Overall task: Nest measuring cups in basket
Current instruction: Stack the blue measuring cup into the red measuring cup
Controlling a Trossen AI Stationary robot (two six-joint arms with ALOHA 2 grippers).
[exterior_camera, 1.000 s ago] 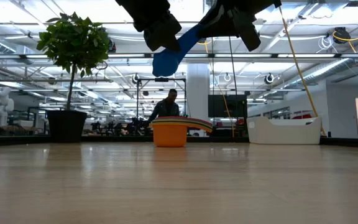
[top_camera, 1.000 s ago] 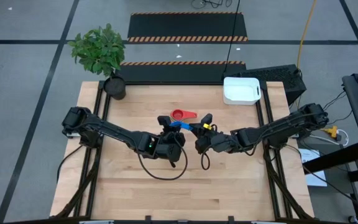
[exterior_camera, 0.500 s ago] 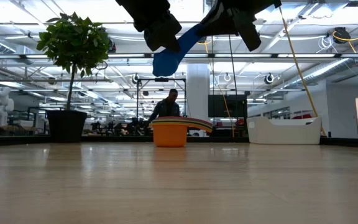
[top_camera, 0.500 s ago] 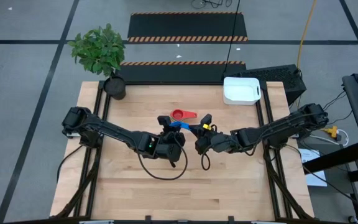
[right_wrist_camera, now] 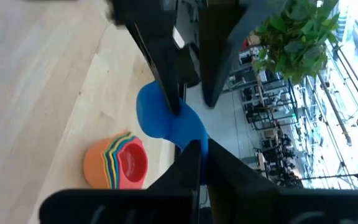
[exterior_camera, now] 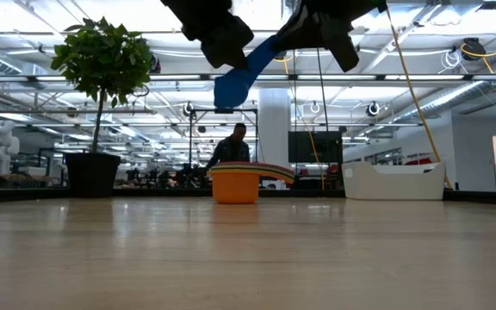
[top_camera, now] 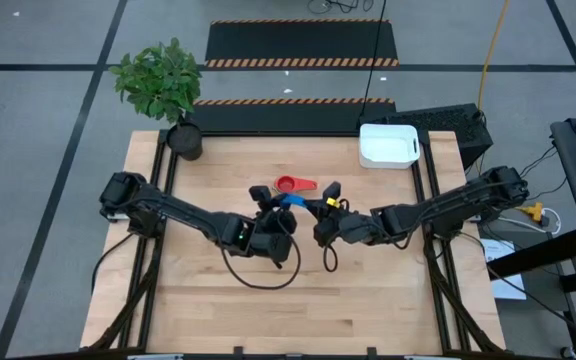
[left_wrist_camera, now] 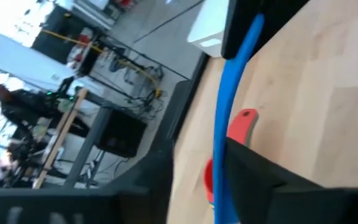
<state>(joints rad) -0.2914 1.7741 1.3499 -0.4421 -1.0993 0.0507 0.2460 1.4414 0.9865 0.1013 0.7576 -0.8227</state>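
Tabletop (top_camera: 268,310): one, light wood; you have both arms meeting over its middle.
Plant pot (top_camera: 185,140): one, dark, with a leafy plant, at the far left corner.
Basket (top_camera: 388,146): one, white, at the far right corner, well apart from the cups; its inside shows only white.
Stacked cups (exterior_camera: 235,183): one nested pile on the tabletop near the middle; orange outermost, red innermost, yellow and light blue rims between. You cannot count the layers surely.
Blue cup (exterior_camera: 233,83): one, held in the air above the tabletop, between the two tools.
Right tool (right_wrist_camera: 194,149): clenched on the blue cup's handle.
Left tool (left_wrist_camera: 197,180): fingers astride the blue cup's handle; they are opening to release it.
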